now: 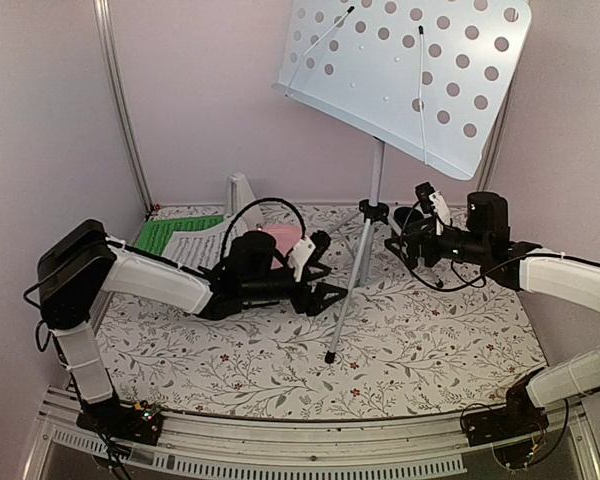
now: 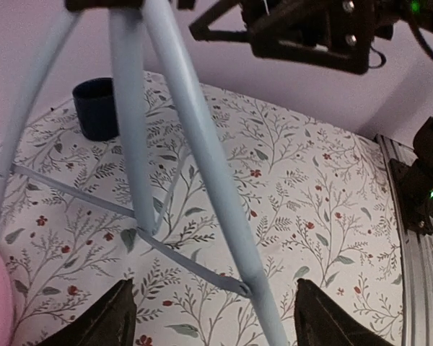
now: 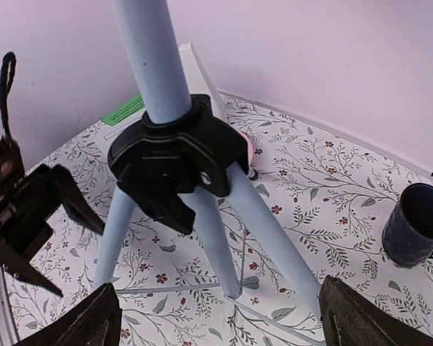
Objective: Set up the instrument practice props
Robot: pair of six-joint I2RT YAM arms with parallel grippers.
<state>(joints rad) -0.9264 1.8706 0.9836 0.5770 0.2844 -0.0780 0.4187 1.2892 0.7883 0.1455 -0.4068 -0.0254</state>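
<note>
both left fingers (image 2: 110, 318) and right fingers (image 3: 86, 322) gape open over a floral table (image 1: 435, 345), lilac walls (image 1: 200, 100) behind.

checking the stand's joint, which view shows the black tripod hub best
Right wrist: the black tripod hub sits close and central, pole above, legs spreading below. Top external shows it small and distant. Left wrist catches only its dark underside at the top edge, above the legs.

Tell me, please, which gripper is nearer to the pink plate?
Left. The left gripper is just in front of the pink plate, on the plate's side of the tripod. The right gripper is on the tripod's far side, farther off.
</note>
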